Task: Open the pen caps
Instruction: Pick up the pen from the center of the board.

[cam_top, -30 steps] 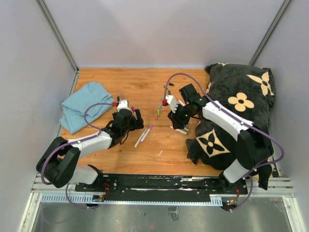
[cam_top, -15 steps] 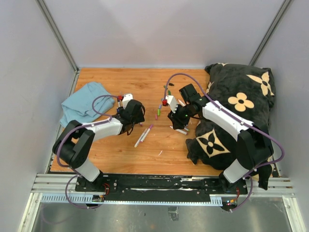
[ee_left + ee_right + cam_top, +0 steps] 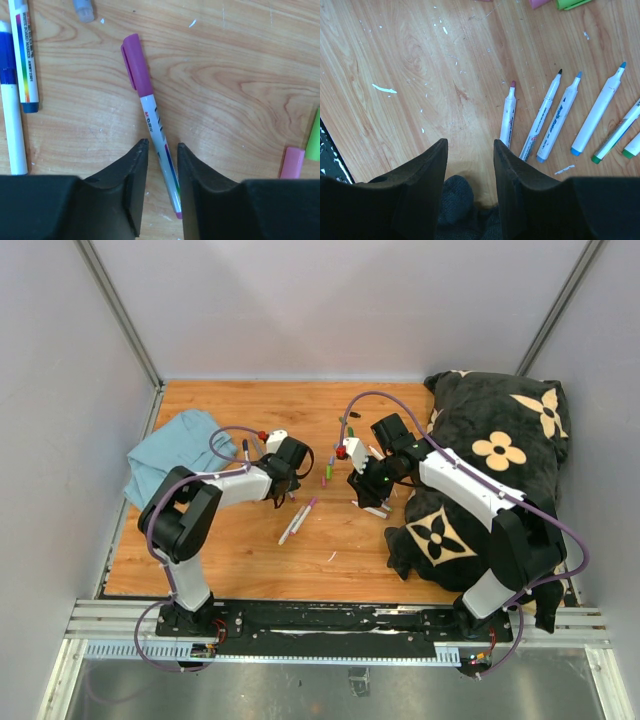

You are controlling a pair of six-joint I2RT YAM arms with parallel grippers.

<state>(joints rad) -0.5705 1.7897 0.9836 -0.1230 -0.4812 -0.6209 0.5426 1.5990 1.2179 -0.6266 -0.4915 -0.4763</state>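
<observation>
**A:** Where is the left gripper [image 3: 162, 145]?

**B:** Low over a pen [image 3: 159, 127] lying on the table [image 3: 250, 560], with one finger on each side of the white barrel. The jaws are drawn in narrow, but I cannot tell whether they pinch it.

**A:** And its cap?

**B:** The purple cap [image 3: 135, 65] sits on that pen, just past the fingertips and apart from them.

**A:** What lies around the pen?

**B:** In the left wrist view, two more pens [image 3: 24, 50] lie to its left, apart from it. A greyish cap [image 3: 83, 9] lies beyond its capped end. A pink cap [image 3: 291, 162] and a green cap [image 3: 314, 142] lie side by side to its right. From above, a blue cloth [image 3: 170, 455] is to its left. The right gripper [image 3: 470, 141] is to its right, and a black cushion [image 3: 480, 420] is further right.

**A:** The right gripper?

**B:** Partly open, bare wood between its fingertips, holding nothing. Uncapped pens [image 3: 541, 115] lie just beside it.
</observation>
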